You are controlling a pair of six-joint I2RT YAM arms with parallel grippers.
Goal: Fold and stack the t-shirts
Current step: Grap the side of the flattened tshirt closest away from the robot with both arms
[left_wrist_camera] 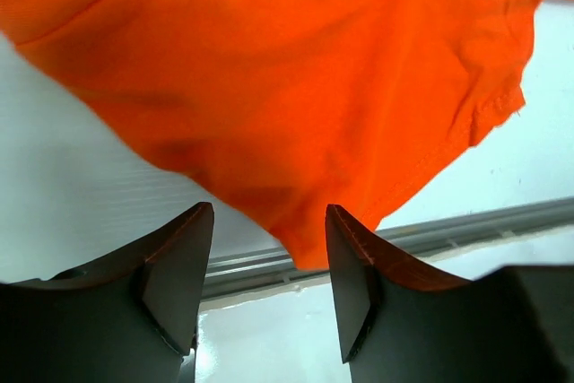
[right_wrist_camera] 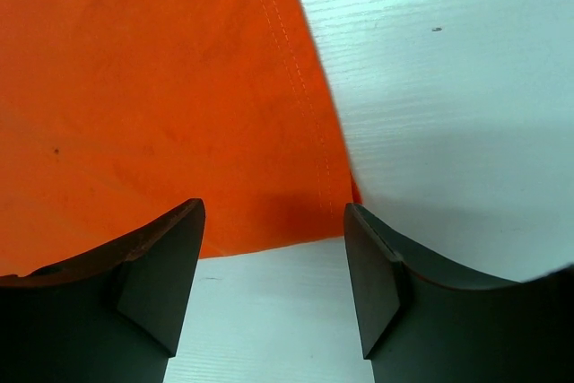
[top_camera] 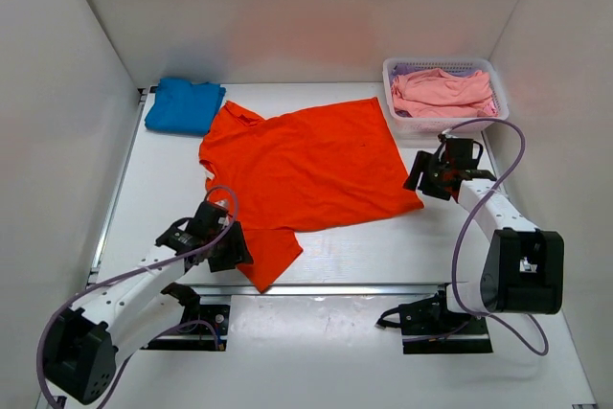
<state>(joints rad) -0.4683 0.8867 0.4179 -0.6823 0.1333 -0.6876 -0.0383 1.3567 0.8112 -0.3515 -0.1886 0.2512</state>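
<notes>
While the left hand gapes, the orange t-shirt lies just ahead.

Cut off by both wrist views' edges: most of the orange shirt. Hidden under the left gripper: part of its sleeve. Too bunched to count, in the far right corner basket: pink shirts.

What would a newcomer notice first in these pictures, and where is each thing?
The orange t-shirt stands out, spread across the middle of the table, with the open left gripper at its near sleeve and the open right gripper at its right corner. A blue t-shirt lies far left; pink t-shirts fill the white basket far right.
</notes>
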